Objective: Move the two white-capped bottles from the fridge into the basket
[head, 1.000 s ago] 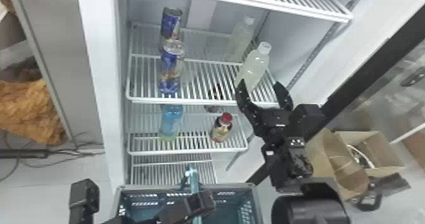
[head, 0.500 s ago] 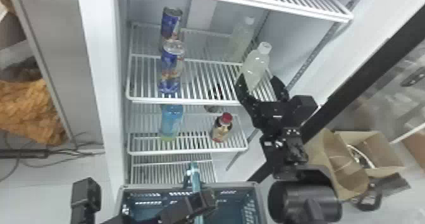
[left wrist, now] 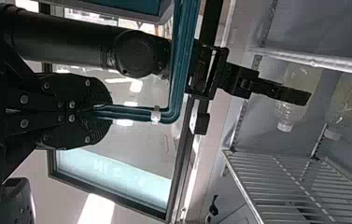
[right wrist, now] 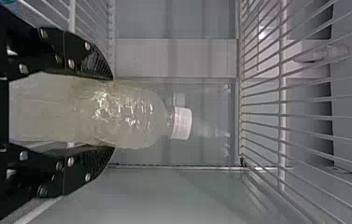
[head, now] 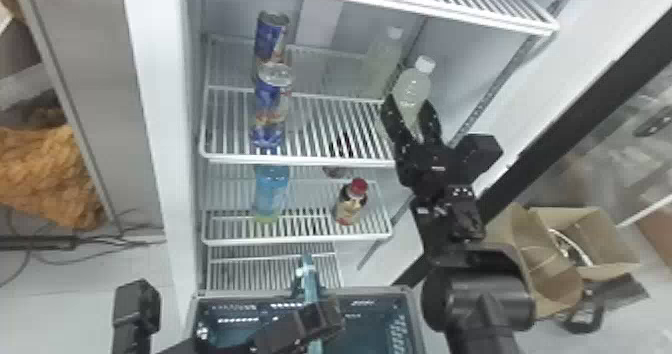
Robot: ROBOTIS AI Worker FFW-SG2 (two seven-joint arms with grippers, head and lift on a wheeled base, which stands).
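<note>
Inside the fridge, my right gripper (head: 409,104) is shut around the front white-capped bottle (head: 423,78), which stands upright at the shelf's right side. In the right wrist view the fingers of that gripper (right wrist: 113,113) touch both sides of the bottle (right wrist: 136,116), below its cap. Behind it stands the other white-capped bottle (head: 382,58). My left gripper (head: 320,320) is over the basket (head: 300,293), below the fridge shelves. The left wrist view has this gripper (left wrist: 104,112) shut on the basket's teal handle (left wrist: 183,60).
Two blue cans (head: 270,35) stand at the left of the same shelf (head: 300,161). On the shelf below are a blue bottle (head: 271,188) and a red-capped bottle (head: 351,203). Another wire shelf (head: 450,8) hangs above; cardboard boxes (head: 585,228) stand at right.
The right gripper has moved left and inward to the front bottle, and its fingers have gone from spread wide to shut on it. The left gripper has hardly moved.
</note>
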